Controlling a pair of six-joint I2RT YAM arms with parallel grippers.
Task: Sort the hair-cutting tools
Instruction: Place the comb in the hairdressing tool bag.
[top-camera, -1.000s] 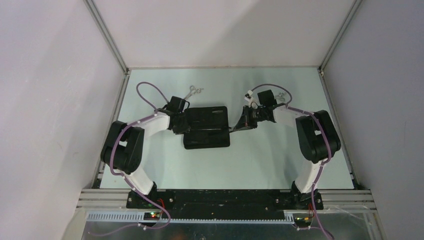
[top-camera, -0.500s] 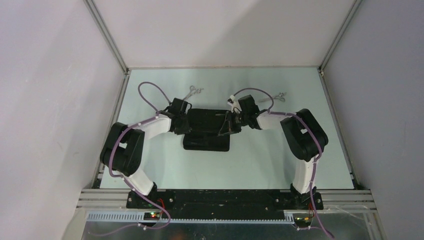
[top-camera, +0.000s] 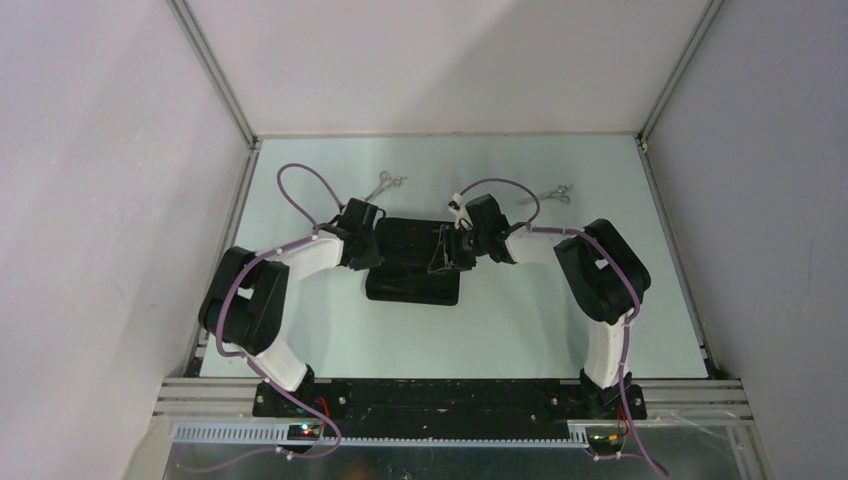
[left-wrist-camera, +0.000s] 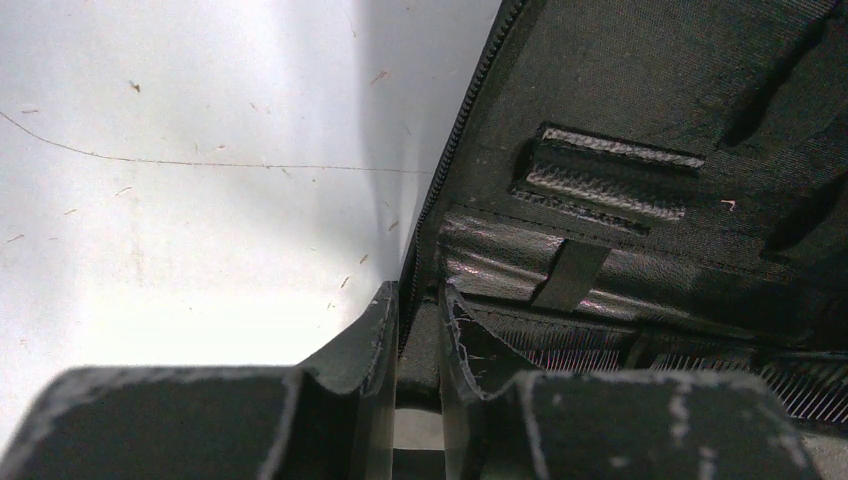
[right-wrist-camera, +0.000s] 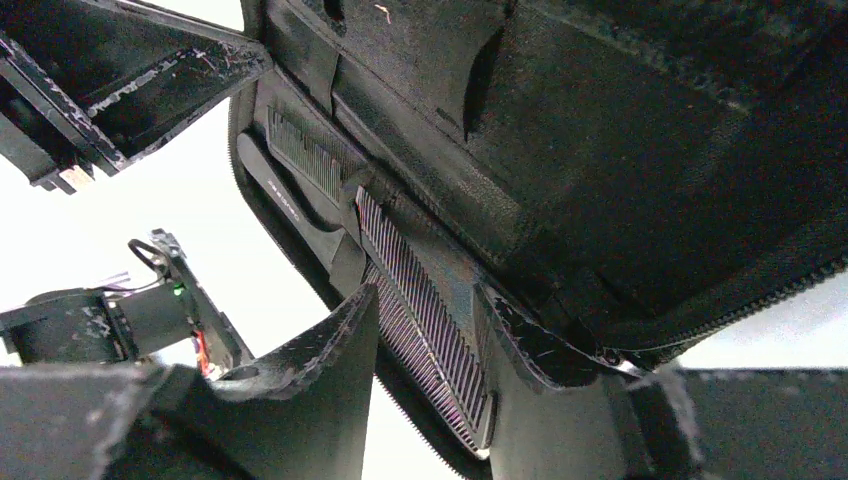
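Observation:
The black zip case (top-camera: 412, 262) lies open at the table's middle. My left gripper (top-camera: 371, 249) is shut on the case's left zip edge (left-wrist-camera: 440, 190), its jaws close on either side of the rim (left-wrist-camera: 418, 330). My right gripper (top-camera: 441, 253) reaches into the case from the right and is letting go of the straight flat comb (right-wrist-camera: 425, 315), which lies along the case's lower pocket. The handled comb (right-wrist-camera: 300, 165) sits in the case just beyond it. Two silver scissors lie on the table behind, one at the left (top-camera: 386, 183) and one at the right (top-camera: 556, 192).
The case's inner lid with elastic loops (left-wrist-camera: 610, 170) fills the right half of the left wrist view. The left arm's gripper (right-wrist-camera: 130, 90) shows at the top left of the right wrist view. Grey walls close the table at the back and sides.
My right gripper has moved left from the case's right edge to over its inside, carrying the flat comb along. The left gripper has stayed on the case's left edge.

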